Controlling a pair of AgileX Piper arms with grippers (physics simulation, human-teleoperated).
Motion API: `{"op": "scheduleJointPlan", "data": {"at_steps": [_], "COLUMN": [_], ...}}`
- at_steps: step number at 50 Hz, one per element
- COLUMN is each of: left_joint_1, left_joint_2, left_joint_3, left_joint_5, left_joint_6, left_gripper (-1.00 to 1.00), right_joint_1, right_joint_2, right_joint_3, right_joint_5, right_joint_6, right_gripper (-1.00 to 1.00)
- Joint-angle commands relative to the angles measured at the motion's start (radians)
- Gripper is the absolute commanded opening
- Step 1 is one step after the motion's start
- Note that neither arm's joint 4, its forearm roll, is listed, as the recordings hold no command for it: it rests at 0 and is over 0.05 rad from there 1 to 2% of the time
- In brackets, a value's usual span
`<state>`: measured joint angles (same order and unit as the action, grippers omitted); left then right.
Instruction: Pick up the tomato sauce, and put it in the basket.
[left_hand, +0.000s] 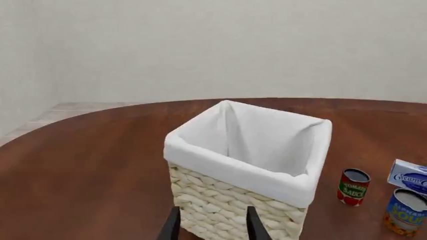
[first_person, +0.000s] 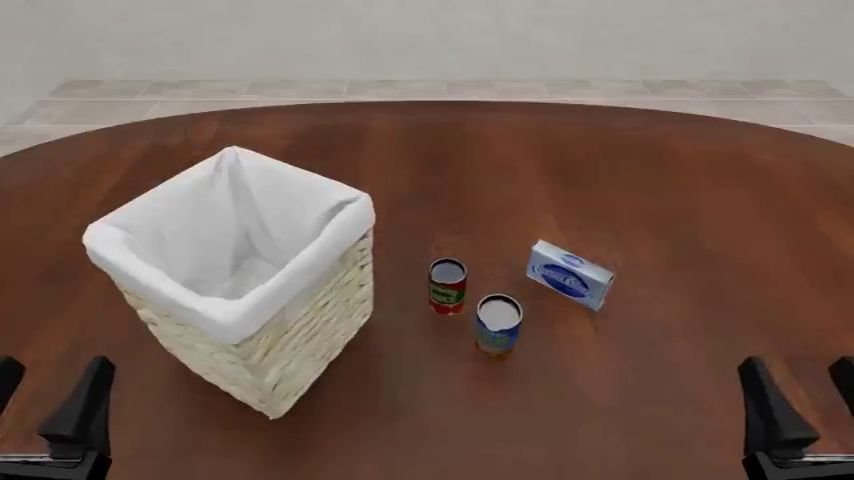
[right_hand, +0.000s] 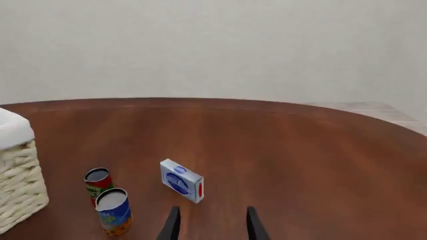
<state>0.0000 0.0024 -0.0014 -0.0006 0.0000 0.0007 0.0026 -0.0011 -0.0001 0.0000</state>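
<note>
Tomato sauce (first_person: 447, 285): upright on counter (first_person: 641, 180), right of basket (first_person: 254, 360), well ahead of both end effectors, left (first_person: 47, 420) and right (first_person: 798, 420), apparently open, empty.

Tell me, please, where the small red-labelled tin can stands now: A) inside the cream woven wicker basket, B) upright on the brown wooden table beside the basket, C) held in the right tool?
B: the red-labelled tin can stands upright on the table, right of the basket.
</note>
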Motion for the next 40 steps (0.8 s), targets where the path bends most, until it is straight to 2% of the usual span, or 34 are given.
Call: {"op": "scheduleJointPlan", "data": {"at_steps": [1,18,19,20,28,30,35,36,39,40], "left_joint_1": [0.000,0.000,0.000,0.000,0.000,0.000,0.000,0.000,0.000,0.000], "left_joint_2": [0.005,0.005,0.005,0.005,0.005,0.005,0.005,0.005,0.005,0.005], "left_joint_3": [-0.003,-0.003,-0.003,-0.003,-0.003,-0.003,-0.003,-0.003,-0.003,-0.003], "left_joint_5": [-0.001,-0.001,-0.001,-0.001,-0.001,-0.001,-0.001,-0.001,-0.001,-0.001], "left_joint_6": [0.000,0.000,0.000,0.000,0.000,0.000,0.000,0.000,0.000,0.000], "left_gripper": [1.00,1.00,1.00,1.00,1.00,1.00,1.00,1.00,1.00,1.00], "right_joint_1": [0.001,0.033,0.083,0.083,0.121,0.152,0.175,0.192,0.202,0.203], "right_joint_2": [0.007,0.078,0.138,0.140,0.243,0.296,0.375,0.444,0.494,0.514], "right_joint_3": [-0.003,-0.040,-0.086,-0.086,-0.134,-0.150,-0.173,-0.191,-0.208,-0.216], "right_joint_5": [0.000,-0.035,-0.048,-0.051,-0.090,-0.109,-0.141,-0.166,-0.187,-0.188], "right_joint_6": [0.001,-0.017,-0.048,-0.048,-0.028,-0.013,-0.013,-0.016,-0.031,-0.016], "right_gripper": [1.00,1.00,1.00,1.00,1.00,1.00,1.00,1.00,1.00,1.00]}}
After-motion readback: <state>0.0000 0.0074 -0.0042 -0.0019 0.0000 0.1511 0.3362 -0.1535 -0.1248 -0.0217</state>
